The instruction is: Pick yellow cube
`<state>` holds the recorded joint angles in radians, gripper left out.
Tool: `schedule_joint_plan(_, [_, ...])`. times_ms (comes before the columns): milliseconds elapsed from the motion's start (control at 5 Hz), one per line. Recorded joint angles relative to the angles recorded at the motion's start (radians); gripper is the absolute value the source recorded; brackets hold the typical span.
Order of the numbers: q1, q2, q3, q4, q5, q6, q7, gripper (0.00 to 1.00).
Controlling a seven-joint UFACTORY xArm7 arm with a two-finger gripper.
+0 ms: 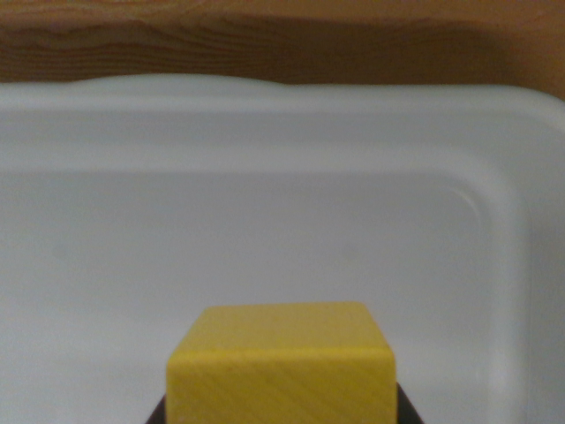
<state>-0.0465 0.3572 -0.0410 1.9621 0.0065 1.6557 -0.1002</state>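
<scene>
Wrist view, left to right: white tray [79, 177] fills most of the frame, wooden counter [265, 40] in a strip along the top, yellow cube [281, 367] low and centre, tray's rounded corner and rim off to the wrist view's right. Cube sits close under the cam w/ dark bits of the tool [281, 415] peeking out at both its bottom corners, left and right. I reckon I'm at the grasp/lift step: cube looks framed betw. the tool's sides. Can't tell if the tool is pinching it or only spread around it, since contact pts are out of view. Can't say either if the cube is off the tray floor. Next move needs a confirmed squeeze, then straight up, clear of the rim.
</scene>
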Motion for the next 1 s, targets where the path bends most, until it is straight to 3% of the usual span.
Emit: schedule_joint_plan(1000, [0.0,-0.008,0.0,0.031,-0.0004,0.04,0.0,1.0])
